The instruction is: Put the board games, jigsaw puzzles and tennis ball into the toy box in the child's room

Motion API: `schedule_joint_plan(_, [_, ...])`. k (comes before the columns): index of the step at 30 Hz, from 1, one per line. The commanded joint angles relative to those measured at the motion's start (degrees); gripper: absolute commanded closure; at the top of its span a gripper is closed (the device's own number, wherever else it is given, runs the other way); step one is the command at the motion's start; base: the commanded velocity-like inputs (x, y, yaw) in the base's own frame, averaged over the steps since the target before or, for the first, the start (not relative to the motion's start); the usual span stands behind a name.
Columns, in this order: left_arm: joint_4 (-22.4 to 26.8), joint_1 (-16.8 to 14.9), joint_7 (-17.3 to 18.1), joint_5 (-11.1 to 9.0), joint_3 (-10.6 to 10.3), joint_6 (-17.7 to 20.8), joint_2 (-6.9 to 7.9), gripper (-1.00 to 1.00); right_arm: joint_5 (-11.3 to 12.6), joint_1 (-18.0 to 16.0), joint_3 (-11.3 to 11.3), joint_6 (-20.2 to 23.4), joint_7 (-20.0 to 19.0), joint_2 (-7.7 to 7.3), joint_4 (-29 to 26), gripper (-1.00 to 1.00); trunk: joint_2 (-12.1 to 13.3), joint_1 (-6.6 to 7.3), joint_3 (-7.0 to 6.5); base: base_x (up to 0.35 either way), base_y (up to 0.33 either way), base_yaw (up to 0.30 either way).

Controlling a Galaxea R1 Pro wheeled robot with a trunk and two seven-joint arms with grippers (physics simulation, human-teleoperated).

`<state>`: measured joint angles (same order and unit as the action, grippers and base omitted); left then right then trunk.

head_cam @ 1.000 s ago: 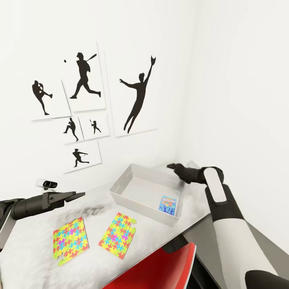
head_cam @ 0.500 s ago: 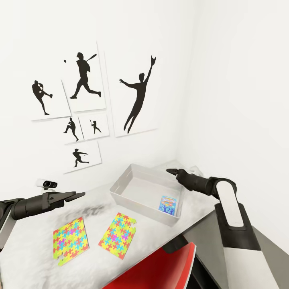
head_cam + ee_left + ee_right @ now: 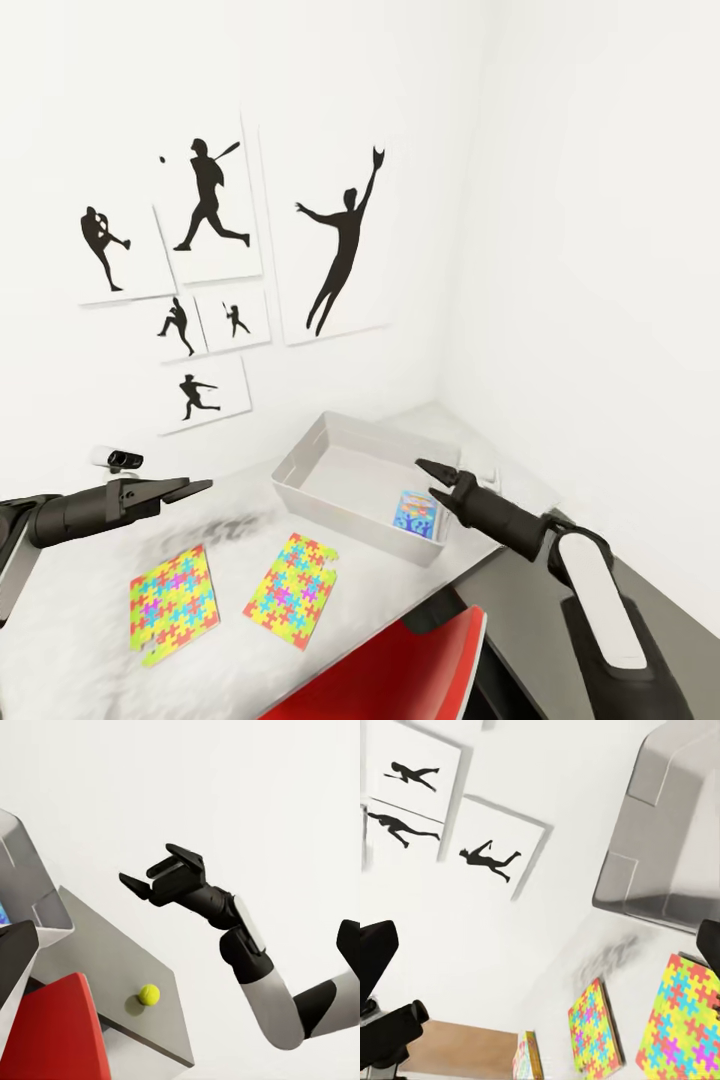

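Bright yellow, green, pink and blue jigsaw print is covering the two jigsaw puzzles (image 3: 172, 603) (image 3: 291, 588), which are lying flat and side by side, just apart, on the pale grey table (image 3: 90, 640), in front of the toy box (image 3: 300, 489). They look like thin, stiff cardboard boxes, light but sitting flush with the top, so a pinch across a short edge, or tipping one up at a corner first, would probably serve better than reaching down on the broad face. The toy box is a shallow grey tub with sloping walls and a rolled rim, looking like smooth plastic; a small blue board game (image 3: 416, 510) is leaning inside against its near wall. The tennis ball (image 3: 149, 994), yellow-green and small, is resting on the table near its edge, to the right of the red chair; it should be light and slightly yielding but apt to roll, so closing on its middle seems wisest. The right gripper (image 3: 441, 480) is hovering above the tub's right end with its jaws spread and nothing between them. The left gripper (image 3: 192, 487) is hanging over the table left of the tub; I cannot tell whether its jaws are parted. A red chair (image 3: 400, 670) is standing at the table's near edge.
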<state>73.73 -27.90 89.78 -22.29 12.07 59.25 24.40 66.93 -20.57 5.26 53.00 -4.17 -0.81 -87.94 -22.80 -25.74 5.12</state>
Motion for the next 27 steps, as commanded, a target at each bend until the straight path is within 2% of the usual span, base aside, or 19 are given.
schedule_joint_plan(1, [0.01,-0.05,0.22,0.05,-0.07,0.59,0.00,-1.00,-0.44,0.66,0.07,-0.37,-1.68,-0.06,-0.03,-1.00,-0.12,-0.04,0.04,0.000,0.000,-0.025])
schedule_joint_plan(2, [0.01,-0.05,0.22,0.09,-0.15,0.57,-0.04,-1.00,-0.45,1.87,0.03,-1.33,-3.78,-0.16,-0.06,-1.00,-0.12,-0.04,-0.05,0.000,0.000,-0.016])
schedule_joint_plan(5, [0.01,-0.05,0.22,0.22,-0.32,0.51,-0.12,-1.00,-0.51,3.38,-0.01,-2.39,-6.84,-0.26,-0.06,-1.00,-0.12,-0.04,-0.31,0.000,0.000,-0.010])
schedule_joint_plan(15, [0.01,-0.05,0.22,0.31,-0.46,0.44,-0.15,-1.00,-0.95,4.71,-0.56,-3.26,-12.57,-1.57,-1.94,-1.00,-0.12,-0.04,-1.23,0.000,0.000,-0.002])
schedule_joint_plan(17, [0.01,-0.05,0.22,0.35,-0.47,0.44,-0.15,-1.00,-1.75,4.76,-0.67,-3.47,-12.83,-1.63,-1.79,-1.00,-0.12,-0.04,-1.42,0.000,0.000,0.000])
schedule_joint_plan(23, [-0.05,-0.05,0.22,0.51,-0.47,0.39,-0.14,-1.00,-7.46,4.82,-0.78,-4.96,-13.83,-1.73,-1.47,-1.00,-0.12,-0.04,-1.95,0.000,0.000,0.000])
schedule_joint_plan(27, [-0.07,-0.05,0.22,0.50,-0.40,0.41,-0.14,-1.00,-8.77,4.83,-0.83,-5.49,-14.12,-1.69,-1.45,-1.00,-0.12,-0.04,-2.12,0.000,0.000,0.000])
